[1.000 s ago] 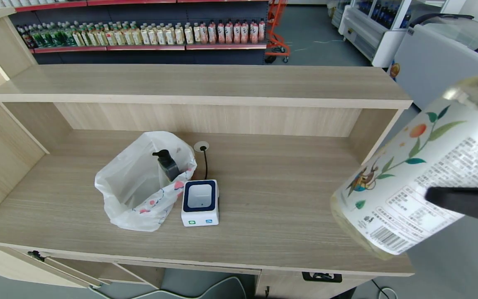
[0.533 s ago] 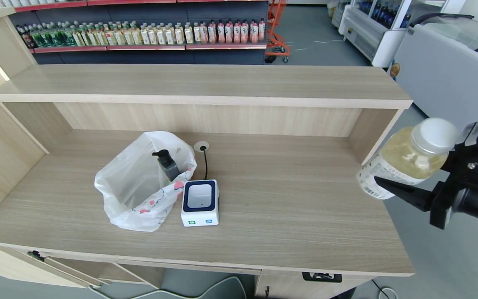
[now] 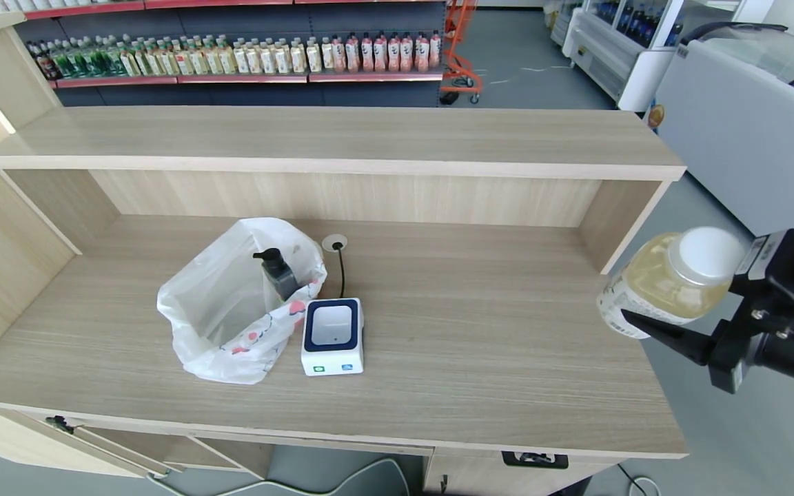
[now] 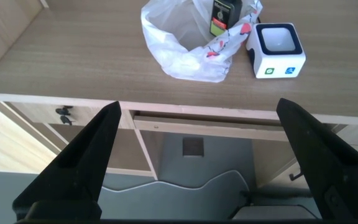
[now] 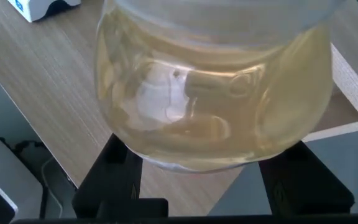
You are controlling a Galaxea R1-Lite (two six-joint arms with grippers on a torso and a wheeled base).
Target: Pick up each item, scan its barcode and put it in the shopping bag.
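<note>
Left gripper (image 4: pixel 194 165) hangs in front of the light wooden counter (image 3: pixel 480 344), above its front edge. Its black fingers (image 4: pixel 79 168) are spread wide with nothing between them.

Right gripper (image 3: pixel 645 310) is off the counter's right end and clamped on a clear plastic bottle (image 3: pixel 669 282) with a white cap, full of pale yellow liquid. The bottle is in the air, tilted, cap towards the arm, label end towards the counter, touching no surface. In the right wrist view the bottle (image 5: pixel 216 81) sits between two black fingers (image 5: pixel 114 180), and the liquid fills its rounded shoulder.

On the counter, left of centre, stands a white box scanner (image 3: pixel 333 335) with a dark blue-framed window facing up. Touching its left side is a white plastic shopping bag (image 3: pixel 225 310) with a red flower print, mouth open upward. Inside the bag is a black pump bottle (image 3: pixel 278 273), leaning, with its pump head above the rim. A black cable (image 3: pixel 342 272) runs from behind the scanner to a hole in the counter. Far back are shelves of drink bottles (image 3: pixel 231 56).

Change: 1 s ago the clear plastic bottle was close to the head camera, label and barcode showing. Half a second ago it was farther out, and it has since dropped a bit lower. Bag, pump bottle and scanner have not moved.
</note>
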